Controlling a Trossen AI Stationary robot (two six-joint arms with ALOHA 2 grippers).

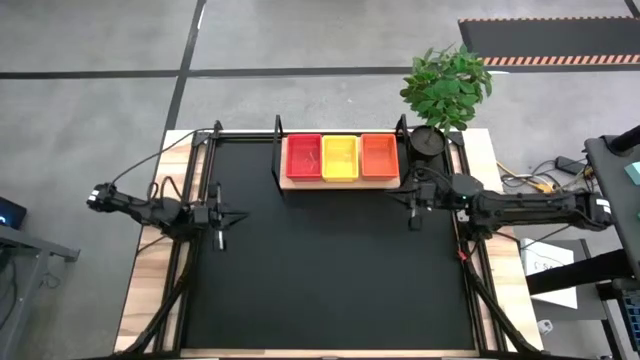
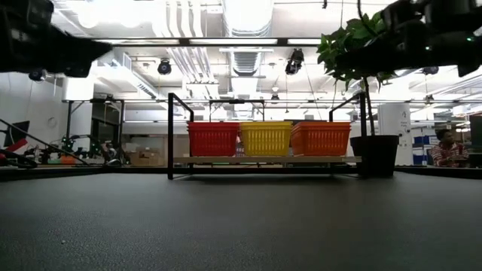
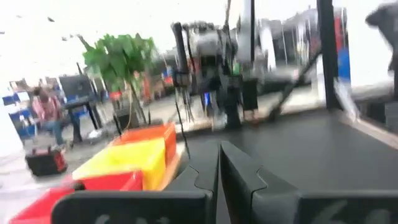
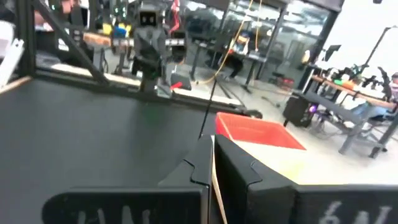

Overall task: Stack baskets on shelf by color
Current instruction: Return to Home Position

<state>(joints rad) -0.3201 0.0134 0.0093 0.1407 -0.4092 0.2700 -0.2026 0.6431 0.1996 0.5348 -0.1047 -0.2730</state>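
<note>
1. baskets (image 1: 340,157) sit colour-grouped on the shelf (image 1: 340,183) at the table's (image 1: 330,290) far edge.
2. left end effector (image 1: 220,232) and right end effector (image 1: 414,218) hover clenched, empty, by the side edges; sorting looks done.

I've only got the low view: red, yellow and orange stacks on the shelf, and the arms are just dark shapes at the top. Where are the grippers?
Observer: From above, the left gripper hangs over the left side of the black mat, well away from the shelf.
Operator: And the right one?
Observer: The right gripper is just in front of the shelf's right end, near the orange baskets.
Operator: Is either one holding anything?
Observer: No. In the wrist views the left fingers and the right fingers are shut together with nothing between them.
</note>
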